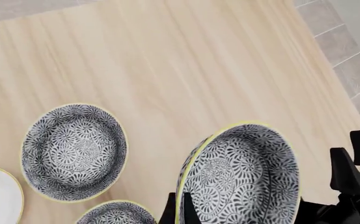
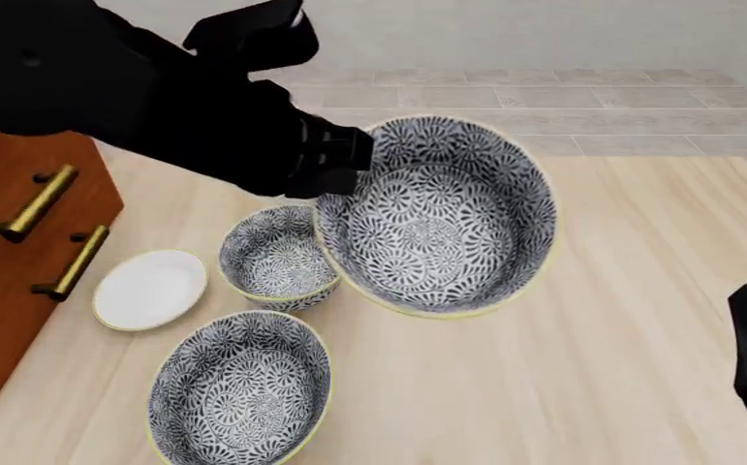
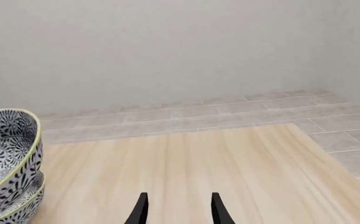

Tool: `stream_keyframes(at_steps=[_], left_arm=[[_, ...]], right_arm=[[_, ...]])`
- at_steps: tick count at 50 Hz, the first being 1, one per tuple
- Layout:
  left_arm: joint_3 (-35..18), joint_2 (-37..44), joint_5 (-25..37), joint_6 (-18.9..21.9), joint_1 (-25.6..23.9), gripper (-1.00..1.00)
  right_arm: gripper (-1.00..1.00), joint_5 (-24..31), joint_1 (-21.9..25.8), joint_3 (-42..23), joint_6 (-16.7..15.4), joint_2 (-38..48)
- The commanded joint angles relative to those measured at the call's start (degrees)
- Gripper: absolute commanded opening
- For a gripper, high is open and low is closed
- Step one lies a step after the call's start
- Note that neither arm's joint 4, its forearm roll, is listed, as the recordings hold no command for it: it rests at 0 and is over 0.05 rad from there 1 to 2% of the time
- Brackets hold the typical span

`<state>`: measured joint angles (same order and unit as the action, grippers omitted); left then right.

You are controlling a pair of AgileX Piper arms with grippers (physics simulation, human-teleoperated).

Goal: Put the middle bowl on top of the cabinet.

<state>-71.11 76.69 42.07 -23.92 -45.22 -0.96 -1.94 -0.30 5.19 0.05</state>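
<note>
The middle bowl is pinched by its rim in the left gripper, lifted clear of the desk for carrying to the cabinet.

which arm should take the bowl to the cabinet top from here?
Left. Its end effector is shut on the middle bowl, held tilted above the table, and the cabinet stands on that side. The right end effector is open, empty, far from it.
</note>
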Motion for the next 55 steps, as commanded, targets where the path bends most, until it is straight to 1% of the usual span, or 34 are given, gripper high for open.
stream_keyframes(at_steps=[1, 4, 5, 6, 8, 9, 10, 11, 12, 13, 14, 16, 19, 20, 22, 23, 27, 28, 30, 31, 32, 33, 34, 35, 36, 38, 39, 43, 45, 47, 48, 49, 50, 55], left_arm=[[-0.48, -1.27, 1.24, 0.1, 1.47, -1.0], [-0.51, -1.21, 2.11, 0.66, 2.42, -1.0], [-0.2, -1.48, 2.76, 1.81, 4.46, -1.0], [-0.48, -1.02, 2.61, 0.98, 2.82, -1.0], [-0.37, -1.87, 2.84, 2.03, 4.51, -1.0], [-0.59, -1.63, 3.28, 2.0, 4.26, -1.0], [-0.59, -1.67, 4.45, 4.0, 6.4, -1.0], [-0.68, -2.09, 4.41, 4.58, 6.88, -1.0], [-0.83, -2.14, 4.23, 3.66, 5.89, -1.0], [-0.39, -2.65, 4.72, 3.19, 7.25, -1.0], [-1.26, -1.91, 4.61, 2.8, 4.83, -1.0], [-0.68, -2.68, 5.37, 3.27, 7.58, -1.0], [-1.61, -2.7, 5.89, 3.27, 7.03, -1.0], [-1.31, -3.38, 6.29, 3.88, 9.19, -1.0], [-1.82, -2.94, 6.42, 3.17, 8.11, -1.0], [-1.34, -3.41, 6.58, 2.72, 9.3, -1.0], [-1.53, -3.51, 7.25, 2.33, 9.5, -1.0], [-1.18, -3.91, 7.73, 2.18, 10.84, -1.0], [-1.74, -3.72, 7.92, 1.63, 9.76, -1.0], [-1.22, -4.32, 8.43, 1.74, 11.77, -1.0], [-1.84, -3.78, 8.23, 1.12, 9.76, -1.0], [-1.79, -3.97, 8.43, 0.8, 9.97, -1.0], [-1.33, -4.35, 9.01, 0.72, 11.73, -1.0], [-2.16, -3.85, 8.89, 0.19, 9.77, -1.0], [-2.41, -4.2, 9.17, 0.81, 10.76, -1.0], [-2.43, -3.79, 9.39, -1.52, 9.7, -1.0], [-2.63, -3.86, 9.7, -1.29, 11.14, -1.0], [-2.93, -3.68, 9.98, -1.39, 11.07, -1.0], [-2.86, -3.8, 10.2, -1.8, 11.59, -1.0], [-2.68, -4.04, 10.83, -2.02, 13.31, -1.0], [-3.1, -3.96, 10.81, -2.03, 12.65, -1.0], [-3.11, -4.13, 11.17, -2.13, 13.32, -1.0], [-2.97, -4.25, 11.43, -3.1, 13.49, -1.0], [-4.69, -4.93, 12.99, -4.23, 14.71, -1.0]], right_arm=[[1.0, 0.01, 0.14, 0.14, -0.23, 0.0], [1.0, 0.11, 0.22, 0.02, -0.28, 0.02], [1.0, 0.09, 0.2, 0.02, -0.26, 0.02], [1.0, 0.04, 0.16, 0.1, -0.24, 0.01], [1.0, 0.06, 0.15, 0.1, -0.21, 0.01], [1.0, 0.11, 0.16, 0.08, -0.2, 0.01], [1.0, 0.08, 0.17, 0.13, -0.22, 0.01], [1.0, 0.1, 0.21, 0.09, -0.22, 0.03], [1.0, 0.13, 0.23, 0.07, -0.25, 0.03], [1.0, 0.09, 0.25, 0.09, -0.28, 0.03], [1.0, 0.1, 0.24, 0.08, -0.28, 0.04], [1.0, 0.14, 0.24, 0.03, -0.31, 0.04], [1.0, 0.04, 0.21, 0.15, -0.34, 0.04], [1.0, 0.01, 0.2, 0.19, -0.33, 0.03], [1.0, 0.2, 0.23, 0.01, -0.36, 0.04], [1.0, 0.3, 0.26, -0.09, -0.38, 0.04], [1.0, 0.45, 0.33, -0.23, -0.46, 0.06], [1.0, 0.47, 0.33, -0.25, -0.48, 0.06], [1.0, 0.45, 0.3, -0.23, -0.51, 0.06], [1.0, 0.45, 0.29, -0.24, -0.52, 0.06], [1.0, 0.48, 0.28, -0.25, -0.54, 0.05], [1.0, 0.42, 0.3, -0.19, -0.55, 0.05], [1.0, 0.38, 0.3, -0.13, -0.57, 0.04], [1.0, 0.29, 0.31, -0.03, -0.58, 0.04], [1.0, 0.26, 0.31, 0.02, -0.6, 0.03], [1.0, 0.36, 0.29, -0.08, -0.61, 0.04], [1.0, 0.35, 0.31, -0.06, -0.67, 0.03], [1.0, 0.33, 0.27, -0.04, -0.64, 0.04], [1.0, 0.39, 0.28, -0.1, -0.64, 0.05], [1.0, 0.37, 0.36, -0.09, -0.67, 0.07], [1.0, 0.37, 0.38, -0.08, -0.7, 0.06], [1.0, 0.29, 0.38, 0.0, -0.7, 0.07], [1.0, 0.34, 0.35, -0.06, -0.68, 0.07], [1.0, 0.5, 0.29, -0.2, -0.68, 0.05]])
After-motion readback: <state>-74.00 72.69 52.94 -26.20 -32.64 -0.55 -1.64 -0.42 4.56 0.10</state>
